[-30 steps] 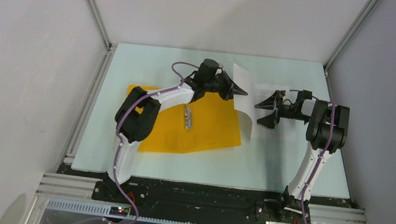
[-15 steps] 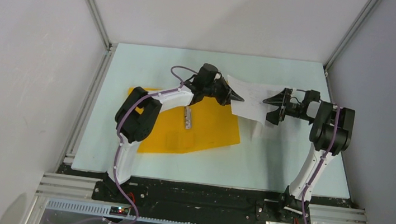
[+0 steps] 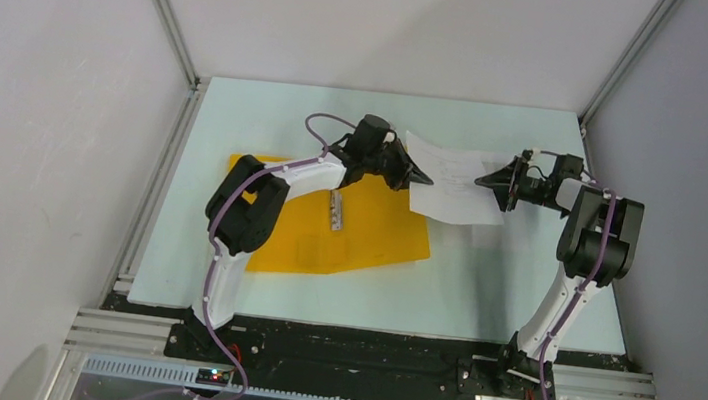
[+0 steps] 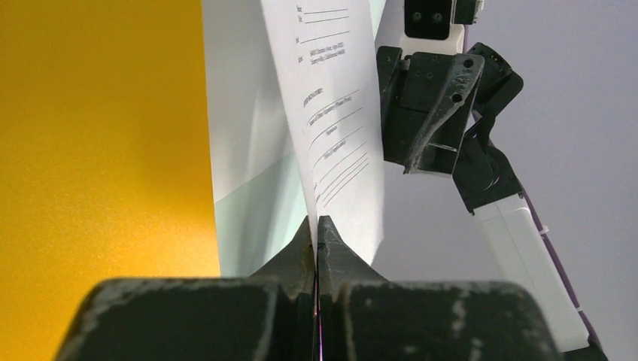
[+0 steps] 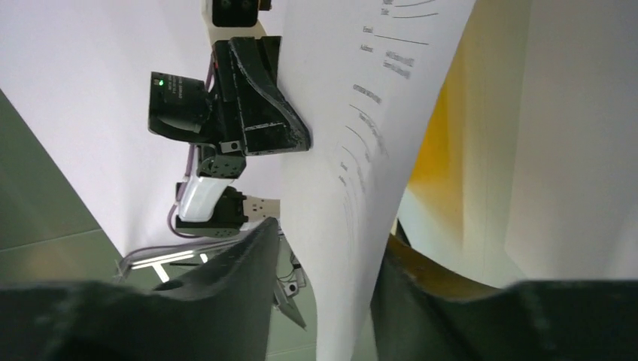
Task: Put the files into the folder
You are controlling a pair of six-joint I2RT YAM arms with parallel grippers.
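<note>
The left fingers (image 4: 317, 226) are pressed together on one edge of the files (image 3: 452, 186), a thin white printed sheet held in the air between both arms. The right fingers (image 3: 488, 188) stand half spread on either side of the opposite edge, not pressing it. I think they should pinch this limp paper gently, without a crease. The folder (image 3: 366, 232), smooth orange plastic, lies open on the surface (image 3: 481, 285), below and behind the left fingers.

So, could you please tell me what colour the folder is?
Orange-yellow; the folder shows best in the top external view.
</note>
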